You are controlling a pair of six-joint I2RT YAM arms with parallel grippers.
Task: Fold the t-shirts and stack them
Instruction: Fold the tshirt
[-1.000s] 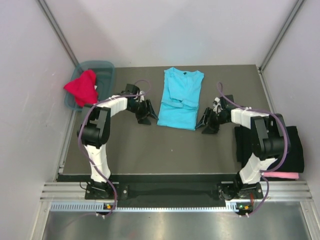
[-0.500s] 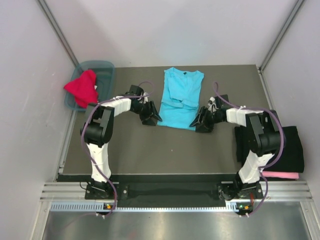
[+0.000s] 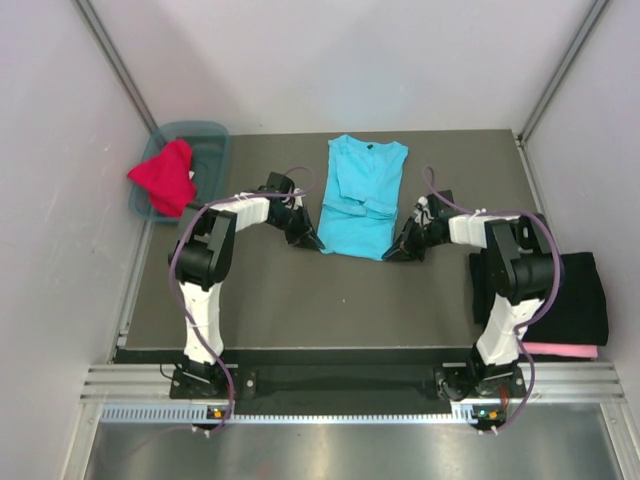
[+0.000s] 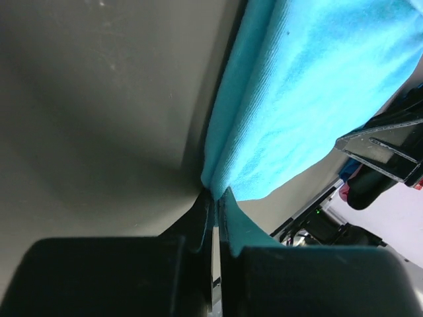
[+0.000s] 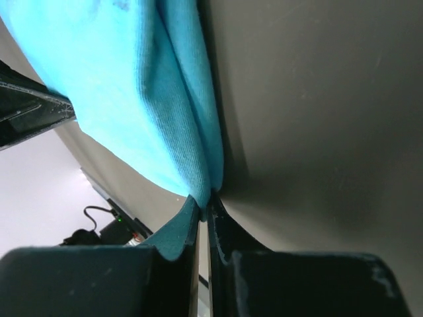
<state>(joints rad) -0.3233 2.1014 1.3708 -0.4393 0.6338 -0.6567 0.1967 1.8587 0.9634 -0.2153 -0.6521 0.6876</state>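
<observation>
Mid-table, the blue t-shirt (image 3: 360,195) is pinched at its 2 near corners by the left gripper (image 3: 310,236) and right gripper (image 3: 396,250), both brought in since 1 second ago, so the fold can probably be started.

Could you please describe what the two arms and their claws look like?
Both are built alike: the left arm and right arm alternate white tubular links with bulky black joint housings. A thin purple cable loops loosely along each arm. The left claw and right claw are black, with flat, tapering fingers. No markings are readable.
</observation>
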